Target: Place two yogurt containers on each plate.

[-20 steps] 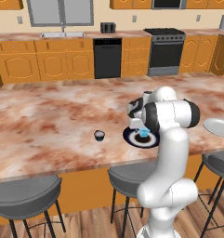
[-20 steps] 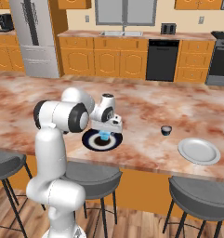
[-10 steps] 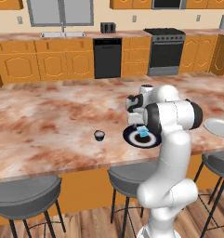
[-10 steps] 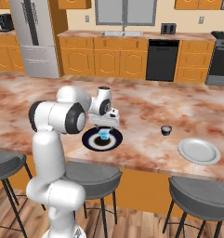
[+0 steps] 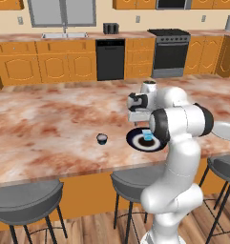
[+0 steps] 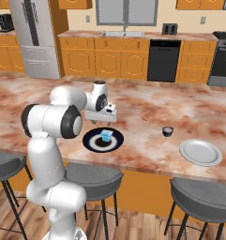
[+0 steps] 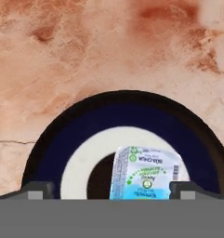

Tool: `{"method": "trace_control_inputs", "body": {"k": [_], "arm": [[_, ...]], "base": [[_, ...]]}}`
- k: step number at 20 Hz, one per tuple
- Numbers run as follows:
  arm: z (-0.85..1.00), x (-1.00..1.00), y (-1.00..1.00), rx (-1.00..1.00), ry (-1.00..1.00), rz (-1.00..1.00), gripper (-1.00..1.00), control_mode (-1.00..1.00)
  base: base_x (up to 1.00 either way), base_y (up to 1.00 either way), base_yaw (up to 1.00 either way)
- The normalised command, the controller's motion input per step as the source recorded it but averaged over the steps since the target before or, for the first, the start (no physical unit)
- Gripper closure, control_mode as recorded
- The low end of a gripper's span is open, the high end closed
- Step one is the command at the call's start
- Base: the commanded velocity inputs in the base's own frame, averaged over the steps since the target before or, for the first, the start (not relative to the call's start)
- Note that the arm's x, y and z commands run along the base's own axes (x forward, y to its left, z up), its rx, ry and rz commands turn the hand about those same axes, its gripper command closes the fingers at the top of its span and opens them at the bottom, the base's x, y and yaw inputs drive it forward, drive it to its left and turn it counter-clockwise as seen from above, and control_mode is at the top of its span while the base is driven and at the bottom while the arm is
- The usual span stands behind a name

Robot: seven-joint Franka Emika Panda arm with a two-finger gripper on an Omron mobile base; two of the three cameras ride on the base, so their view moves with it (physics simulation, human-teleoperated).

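Below my spread fingers (image 7: 106, 190), the blue yogurt cup (image 7: 146, 174) is sitting on the navy plate (image 7: 53, 148); I'm clear of it and can pull away without clipping it.

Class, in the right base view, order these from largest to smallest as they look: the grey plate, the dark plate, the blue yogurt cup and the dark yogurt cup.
1. Dark plate and grey plate: alike in size, so no ranking between them.
2. Blue yogurt cup, sitting on the dark plate.
3. Dark yogurt cup, slightly smaller, though both cups are tiny here.
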Motion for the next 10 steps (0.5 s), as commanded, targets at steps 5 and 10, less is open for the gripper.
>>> {"method": "trace_control_inputs", "body": {"k": [5, 10], "arm": [[0.0, -0.32, 0.99, 0.02, 0.0, 0.32, -1.0, -1.0], [0.01, -0.11, 0.95, 0.0, -0.01, 0.3, -1.0, -1.0]], "base": [[0.0, 0.0, 0.0], [0.0, 0.0, 0.0]]}}
